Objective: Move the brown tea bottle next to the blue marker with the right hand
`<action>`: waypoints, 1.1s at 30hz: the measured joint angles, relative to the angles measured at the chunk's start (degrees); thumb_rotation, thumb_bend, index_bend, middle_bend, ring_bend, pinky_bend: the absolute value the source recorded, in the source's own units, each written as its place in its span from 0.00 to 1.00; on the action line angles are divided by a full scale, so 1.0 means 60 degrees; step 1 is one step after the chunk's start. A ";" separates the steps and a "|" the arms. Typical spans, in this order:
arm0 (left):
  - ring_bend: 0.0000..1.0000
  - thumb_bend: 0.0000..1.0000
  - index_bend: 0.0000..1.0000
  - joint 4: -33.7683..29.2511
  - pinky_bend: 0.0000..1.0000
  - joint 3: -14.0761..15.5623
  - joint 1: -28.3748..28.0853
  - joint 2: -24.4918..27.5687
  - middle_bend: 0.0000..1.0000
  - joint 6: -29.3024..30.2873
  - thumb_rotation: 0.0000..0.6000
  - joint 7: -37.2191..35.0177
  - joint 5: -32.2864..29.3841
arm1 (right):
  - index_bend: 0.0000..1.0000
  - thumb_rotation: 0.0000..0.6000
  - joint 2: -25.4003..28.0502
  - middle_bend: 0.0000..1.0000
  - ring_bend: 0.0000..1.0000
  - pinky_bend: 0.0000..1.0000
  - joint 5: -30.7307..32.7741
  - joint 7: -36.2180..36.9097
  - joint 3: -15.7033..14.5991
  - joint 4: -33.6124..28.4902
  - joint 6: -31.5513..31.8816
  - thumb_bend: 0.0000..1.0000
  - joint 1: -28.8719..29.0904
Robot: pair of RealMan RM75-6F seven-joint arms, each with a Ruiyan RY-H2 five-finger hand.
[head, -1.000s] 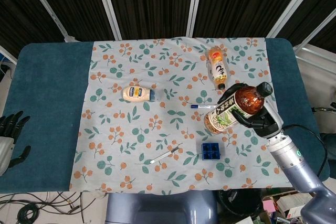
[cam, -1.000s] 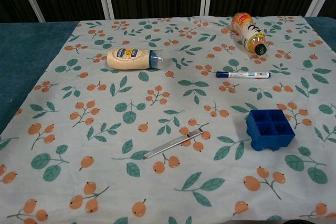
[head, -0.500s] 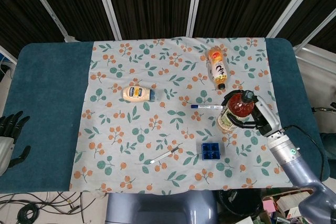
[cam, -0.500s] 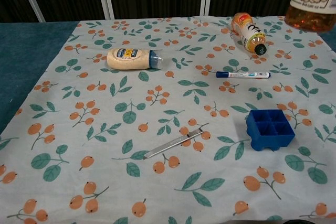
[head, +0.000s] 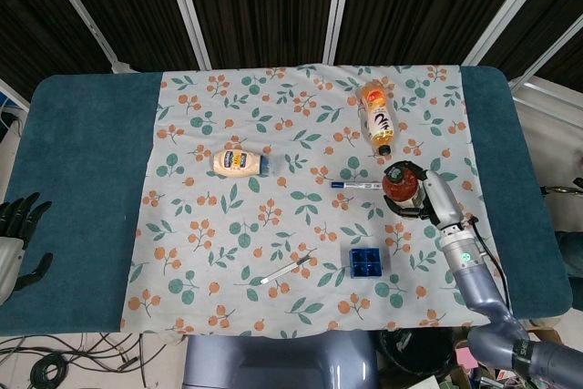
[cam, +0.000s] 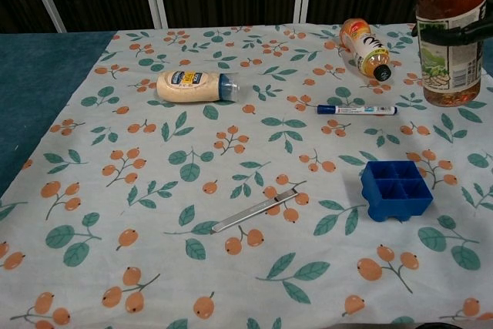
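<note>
The brown tea bottle (cam: 451,32) is held upright, with its base above the cloth just right of the blue marker (cam: 357,109). My right hand (head: 430,198) grips the bottle (head: 402,184) around its middle, and its dark fingers (cam: 471,32) wrap the label in the chest view. The marker (head: 358,185) lies flat, a short gap left of the bottle. My left hand (head: 18,236) hovers over the table's left end, fingers apart and holding nothing.
An orange drink bottle (head: 376,116) lies on its side behind the marker. A blue ice tray (head: 366,261) sits in front of it. A mayonnaise bottle (head: 239,163) lies at centre left, and a thin metal tool (head: 287,269) near the front.
The right hand has swung the bottle from tilted and raised to upright. It has lowered the bottle toward the cloth right of the marker. The left hand has not moved.
</note>
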 measured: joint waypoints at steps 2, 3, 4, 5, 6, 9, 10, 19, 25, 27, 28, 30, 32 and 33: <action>0.00 0.36 0.10 -0.0002 0.08 0.0002 -0.0002 0.0003 0.00 -0.0001 1.00 0.0002 0.0004 | 0.49 1.00 -0.0205 0.50 0.59 0.62 0.0195 0.0098 0.0047 0.0153 -0.0043 0.36 0.0021; 0.00 0.36 0.10 -0.0006 0.08 0.0003 0.0000 0.0003 0.00 0.0006 1.00 0.0003 0.0011 | 0.49 1.00 -0.0271 0.50 0.59 0.62 0.0250 0.0180 0.0071 0.0195 -0.0069 0.35 0.0025; 0.00 0.36 0.10 -0.0009 0.08 0.0003 0.0001 0.0002 0.00 0.0013 1.00 0.0004 0.0017 | 0.49 1.00 -0.0356 0.50 0.59 0.62 0.0317 0.0315 0.0103 0.0254 -0.0111 0.35 0.0030; 0.00 0.36 0.10 -0.0011 0.08 0.0003 0.0004 0.0002 0.00 0.0019 1.00 0.0004 0.0020 | 0.49 1.00 -0.0416 0.49 0.59 0.62 0.0358 0.0429 0.0126 0.0296 -0.0145 0.35 0.0031; 0.00 0.36 0.10 -0.0010 0.08 0.0004 0.0005 0.0002 0.00 0.0019 1.00 0.0005 0.0019 | 0.49 1.00 -0.0486 0.49 0.59 0.62 0.0402 0.0594 0.0154 0.0343 -0.0195 0.34 0.0030; 0.00 0.36 0.10 -0.0005 0.08 0.0004 0.0000 -0.0002 0.00 0.0006 1.00 0.0019 0.0012 | 0.49 1.00 -0.0624 0.48 0.57 0.61 0.0476 0.0974 0.0210 0.0423 -0.0300 0.33 0.0014; 0.00 0.36 0.10 -0.0003 0.08 0.0004 -0.0002 -0.0003 0.00 0.0002 1.00 0.0026 0.0010 | 0.49 1.00 -0.0680 0.48 0.57 0.61 0.0510 0.1148 0.0236 0.0450 -0.0337 0.33 -0.0001; 0.00 0.36 0.10 0.0000 0.08 0.0015 0.0002 -0.0004 0.00 0.0000 1.00 0.0031 0.0019 | 0.49 1.00 -0.1273 0.47 0.56 0.59 0.0525 0.2796 0.0322 0.0832 -0.0651 0.32 -0.0211; 0.00 0.36 0.10 0.0007 0.08 0.0019 -0.0001 -0.0003 0.00 -0.0008 1.00 0.0046 0.0019 | 0.49 1.00 -0.1762 0.43 0.52 0.52 -0.0061 0.3563 0.0026 0.1387 -0.0745 0.26 -0.0328; 0.00 0.36 0.10 0.0010 0.08 0.0018 0.0000 0.0001 0.00 -0.0007 1.00 0.0043 0.0014 | 0.49 1.00 -0.1896 0.42 0.51 0.50 -0.0257 0.3818 -0.0060 0.1584 -0.0756 0.24 -0.0354; 0.00 0.36 0.10 0.0010 0.08 0.0019 0.0001 0.0003 0.00 -0.0009 1.00 0.0043 0.0012 | 0.49 1.00 -0.1986 0.41 0.50 0.48 -0.0390 0.3963 -0.0111 0.1733 -0.0751 0.24 -0.0366; 0.00 0.36 0.10 0.0010 0.08 0.0017 -0.0001 0.0004 0.00 -0.0015 1.00 0.0043 0.0004 | 0.49 1.00 -0.2114 0.40 0.48 0.46 -0.0587 0.4111 -0.0175 0.1953 -0.0715 0.22 -0.0378; 0.00 0.36 0.10 0.0012 0.08 0.0015 -0.0004 0.0005 0.00 -0.0024 1.00 0.0043 -0.0003 | 0.45 1.00 -0.2254 0.35 0.43 0.40 -0.0812 0.4237 -0.0230 0.2183 -0.0617 0.19 -0.0386; 0.00 0.36 0.10 0.0013 0.08 0.0015 -0.0008 0.0006 0.00 -0.0031 1.00 0.0046 -0.0004 | 0.40 1.00 -0.2277 0.32 0.39 0.35 -0.0863 0.4270 -0.0242 0.2224 -0.0596 0.17 -0.0386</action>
